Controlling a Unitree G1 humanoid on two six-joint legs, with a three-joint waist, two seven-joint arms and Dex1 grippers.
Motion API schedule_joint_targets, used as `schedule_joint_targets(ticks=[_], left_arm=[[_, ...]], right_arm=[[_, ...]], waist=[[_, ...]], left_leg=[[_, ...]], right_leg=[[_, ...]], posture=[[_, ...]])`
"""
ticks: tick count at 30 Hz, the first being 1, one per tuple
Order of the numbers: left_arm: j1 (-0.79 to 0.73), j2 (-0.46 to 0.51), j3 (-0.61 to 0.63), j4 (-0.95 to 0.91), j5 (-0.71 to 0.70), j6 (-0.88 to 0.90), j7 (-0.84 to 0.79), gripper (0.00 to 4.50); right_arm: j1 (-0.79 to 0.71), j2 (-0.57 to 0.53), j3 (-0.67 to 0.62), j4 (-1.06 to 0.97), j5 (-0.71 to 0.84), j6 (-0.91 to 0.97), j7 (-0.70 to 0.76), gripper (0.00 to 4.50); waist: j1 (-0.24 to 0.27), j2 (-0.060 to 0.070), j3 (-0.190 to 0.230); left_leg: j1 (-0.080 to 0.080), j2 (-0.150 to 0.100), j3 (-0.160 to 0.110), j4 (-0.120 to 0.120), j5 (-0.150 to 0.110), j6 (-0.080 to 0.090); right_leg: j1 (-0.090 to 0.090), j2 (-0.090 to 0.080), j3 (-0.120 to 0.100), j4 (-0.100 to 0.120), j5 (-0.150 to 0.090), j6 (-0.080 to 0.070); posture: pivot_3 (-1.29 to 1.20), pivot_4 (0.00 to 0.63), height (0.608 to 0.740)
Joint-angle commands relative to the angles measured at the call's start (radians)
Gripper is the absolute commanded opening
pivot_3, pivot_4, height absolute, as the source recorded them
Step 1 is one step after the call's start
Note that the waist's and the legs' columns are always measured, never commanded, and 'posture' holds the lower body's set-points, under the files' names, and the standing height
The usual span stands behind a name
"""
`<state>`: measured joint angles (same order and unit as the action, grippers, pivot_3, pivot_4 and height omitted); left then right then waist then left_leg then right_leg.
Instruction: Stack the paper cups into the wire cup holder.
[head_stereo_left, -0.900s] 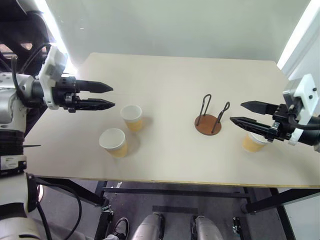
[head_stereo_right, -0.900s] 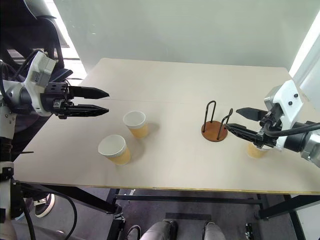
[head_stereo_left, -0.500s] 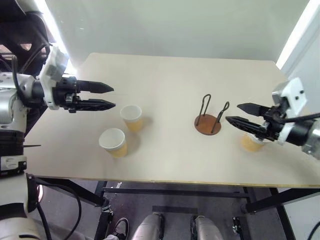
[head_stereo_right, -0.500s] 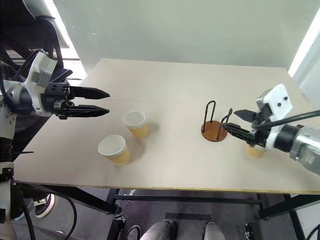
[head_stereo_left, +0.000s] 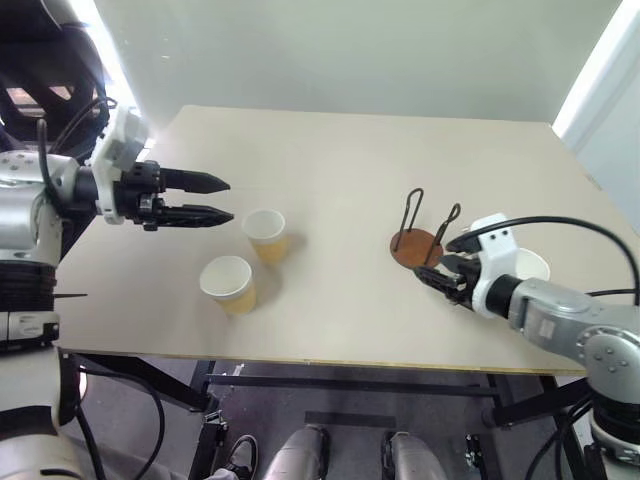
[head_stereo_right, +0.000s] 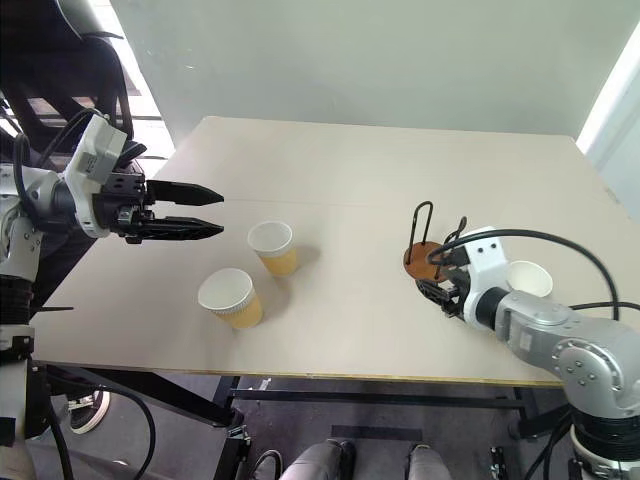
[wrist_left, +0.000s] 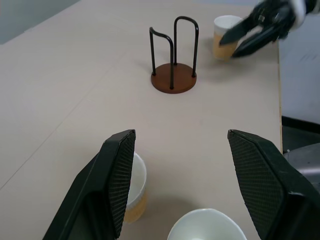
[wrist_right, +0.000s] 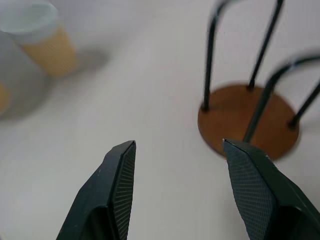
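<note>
The wire cup holder (head_stereo_left: 417, 246) is standing empty on the table (head_stereo_left: 350, 150), right of the middle, its two loops upright. Two paper cups (head_stereo_left: 264, 235) (head_stereo_left: 228, 284) are sitting upright toward the left, the second nearer the front edge; a third cup (head_stereo_left: 528, 265) is standing near the right edge, beyond the holder. The right gripper (head_stereo_left: 447, 277) is reaching in from the right, forearm slanting across the front right corner, its fingers spread apart around nothing, tips well above the table, short of the holder. The left gripper (head_stereo_left: 215, 199) is hovering level above the left edge, pointing rightward toward the cups, fingers wide apart and empty.
</note>
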<state>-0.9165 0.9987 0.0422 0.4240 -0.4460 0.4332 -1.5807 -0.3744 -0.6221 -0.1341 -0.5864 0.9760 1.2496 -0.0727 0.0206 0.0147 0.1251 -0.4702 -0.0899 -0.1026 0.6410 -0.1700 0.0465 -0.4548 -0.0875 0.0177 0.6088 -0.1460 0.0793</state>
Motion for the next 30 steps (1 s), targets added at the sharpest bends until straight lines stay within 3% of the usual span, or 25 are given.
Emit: schedule_joint_targets(ticks=[1, 16, 30], left_arm=[[-0.002, 0.009, 0.039, -0.027, -0.022, -0.006, -0.02, 3.14], [0.003, 0.023, 0.036, -0.044, -0.013, -0.002, -0.014, 3.14], [0.017, 0.033, 0.044, -0.068, -0.017, 0.009, -0.004, 3.14]], right_arm=[[-0.007, 0.035, 0.026, 0.007, -0.113, -0.04, -0.05, 2.79], [-0.039, 0.181, 0.103, 0.196, -0.46, -0.282, -0.004, 2.79], [-0.1, 0.263, 0.149, 0.349, -0.626, -0.458, 0.122, 2.79]], waist=[[0.0, 0.0, 0.0], [0.0, 0.0, 0.0], [0.0, 0.0, 0.0]], left_leg=[[0.0, 0.0, 0.0, 0.0, 0.0, 0.0], [0.0, 0.002, 0.0, 0.0, 0.003, -0.003], [-0.001, 0.005, 0.0, -0.001, 0.003, -0.005]], right_leg=[[0.0, 0.0, 0.0, 0.0, 0.0, 0.0], [-0.002, 0.0, -0.001, 0.0, 0.006, -0.007], [-0.003, 0.0, -0.009, -0.001, 0.007, -0.011]], posture=[[0.0, 0.15, 0.74], [0.0, 0.15, 0.74], [0.0, 0.15, 0.74]])
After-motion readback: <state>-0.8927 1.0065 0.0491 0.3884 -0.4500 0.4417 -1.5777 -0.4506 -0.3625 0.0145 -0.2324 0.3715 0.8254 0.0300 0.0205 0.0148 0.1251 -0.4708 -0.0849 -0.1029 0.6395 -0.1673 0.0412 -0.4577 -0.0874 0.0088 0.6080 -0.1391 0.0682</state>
